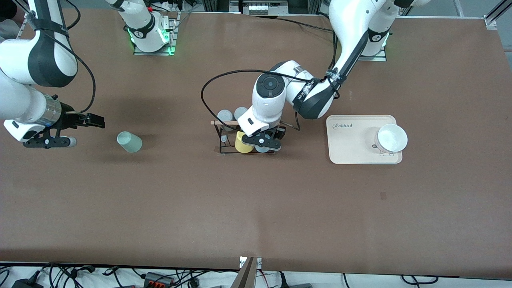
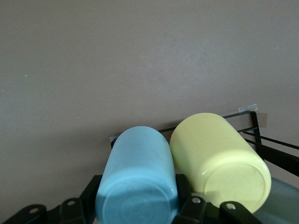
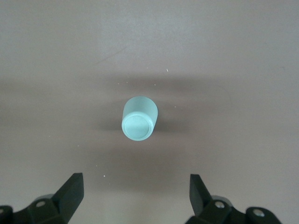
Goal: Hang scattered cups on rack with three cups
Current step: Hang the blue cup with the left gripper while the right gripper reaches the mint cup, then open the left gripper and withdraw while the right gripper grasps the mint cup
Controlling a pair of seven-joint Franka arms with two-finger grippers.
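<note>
Left gripper (image 1: 264, 145) clamps the blue cup (image 2: 138, 175) at the rack (image 1: 224, 138), yellow cup (image 2: 219, 161) at its 3 o'clock; seat it squarely before releasing. Right gripper (image 3: 135, 193) waits, spread, facing the mint cup (image 3: 138, 119).

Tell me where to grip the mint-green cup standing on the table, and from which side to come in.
Grip the mint-green cup across the middle of its tapered wall, jaws straddling its width. It stands upside down, so its round wall offers two faces to close on. Coming from the right arm's end seems best: the right gripper already faces it, jaws open wider than the cup.
</note>
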